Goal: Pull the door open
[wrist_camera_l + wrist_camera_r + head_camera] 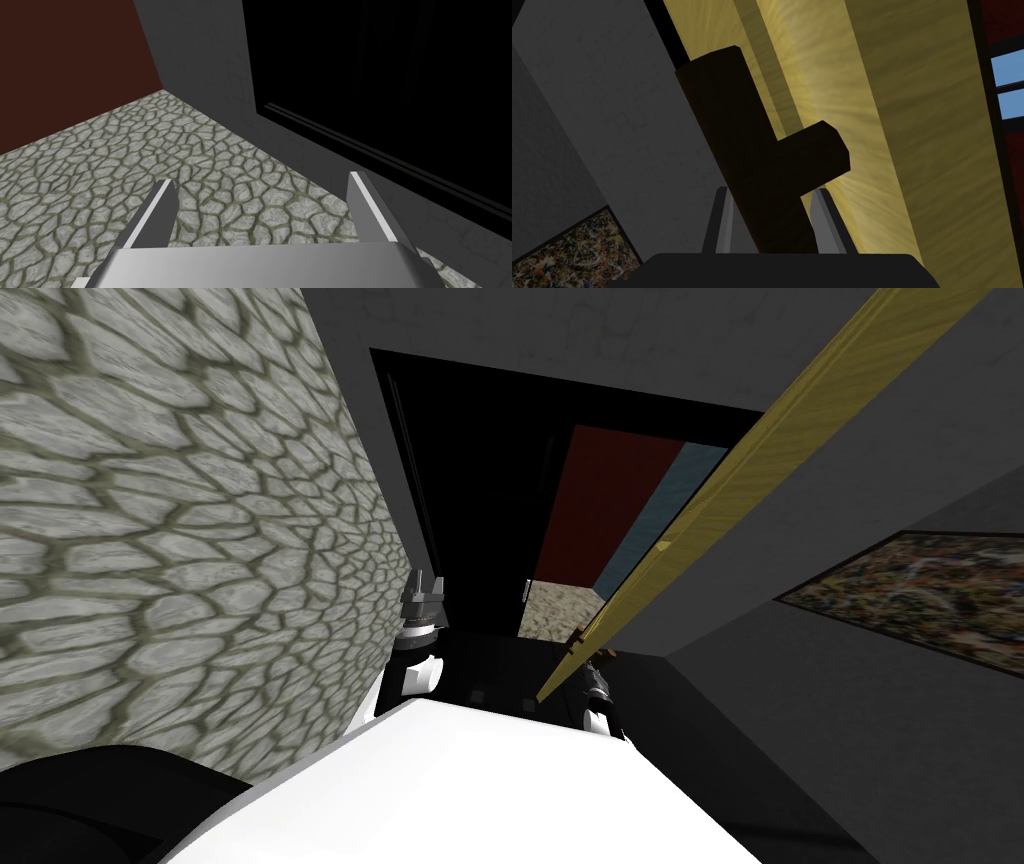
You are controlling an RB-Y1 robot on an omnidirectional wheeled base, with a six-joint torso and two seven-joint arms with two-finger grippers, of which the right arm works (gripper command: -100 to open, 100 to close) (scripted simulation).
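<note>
The door point(760, 458) is a yellow wooden slab, swung partly out of its dark frame, seen edge-on in the head view. Its dark brown lever handle point(752, 150) stands out from the yellow face point(912, 125). My right gripper point(769, 210) is shut on the handle's bar, one finger point(722, 220) pressing each side. In the head view the right gripper point(590, 660) sits at the door's lower edge by the handle point(577, 640). My left gripper point(423, 588) hangs open by the stone-patterned surface, fingers point(155, 215) apart with nothing between them.
A cobbled grey stone surface point(180, 508) fills the left. A black area point(470, 488) lies inside the door frame, with a dark red wall point(600, 498) and a blue strip beyond. A grey wall point(880, 418) with a speckled picture point(920, 588) is on the right.
</note>
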